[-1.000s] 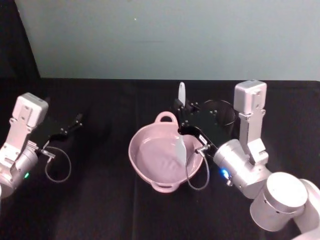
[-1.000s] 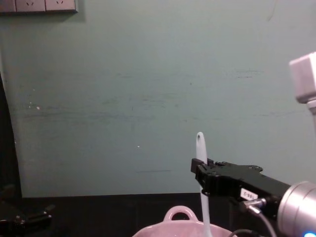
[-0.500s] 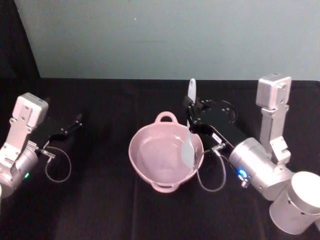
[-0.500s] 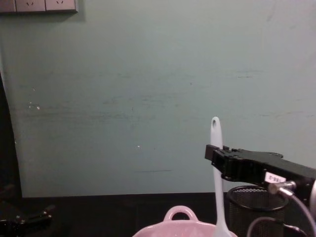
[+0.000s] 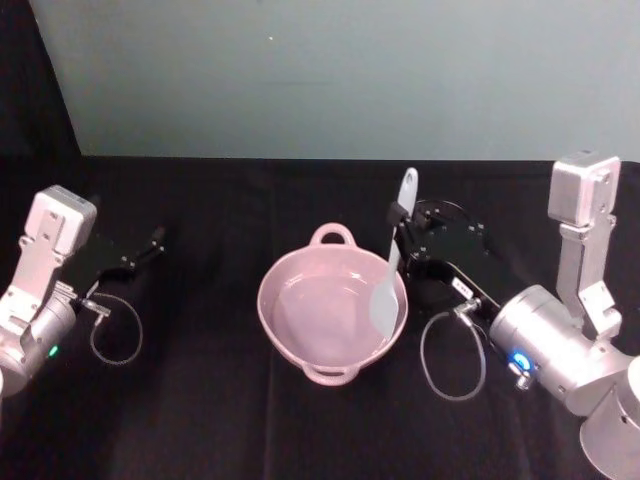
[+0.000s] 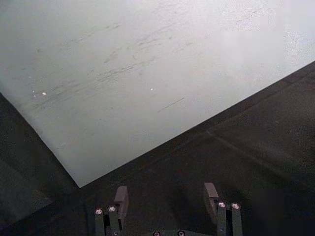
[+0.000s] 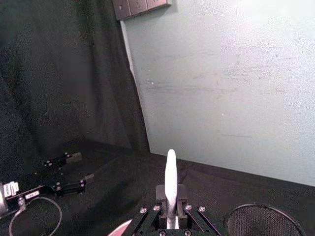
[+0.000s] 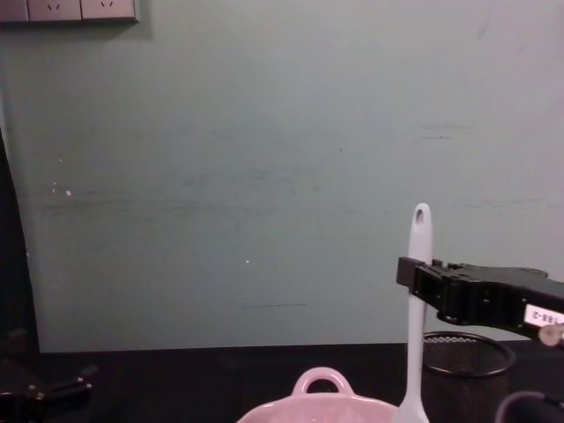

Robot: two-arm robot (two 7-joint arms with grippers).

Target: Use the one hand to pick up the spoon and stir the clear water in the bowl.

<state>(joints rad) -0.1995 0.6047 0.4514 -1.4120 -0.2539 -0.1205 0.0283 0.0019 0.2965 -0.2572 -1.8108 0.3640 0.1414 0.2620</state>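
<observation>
The pale pink bowl (image 5: 272, 300) with water stands at the table's middle, its loop handle (image 8: 322, 382) facing away from me. My right gripper (image 5: 401, 224) is shut on the white spoon (image 5: 394, 250) partway up its handle, just right of the bowl. The spoon hangs nearly upright, hole end up (image 8: 421, 214), flat blade (image 5: 383, 303) over the bowl's right rim. The right wrist view shows the handle (image 7: 170, 179) pinched between the gripper (image 7: 170, 199) fingers. My left gripper (image 5: 150, 243) rests open far to the left, fingers (image 6: 120, 197) apart with nothing between them.
A black wire-mesh cup (image 8: 467, 366) stands right of the bowl, behind my right gripper, also seen as a mesh cup (image 7: 263, 222) in the right wrist view. Cable loops lie by each arm. A pale green wall closes the table's far edge.
My right gripper has carried the spoon to the right and slightly up; the blade went from inside the bowl to its right rim. The left arm has not moved.
</observation>
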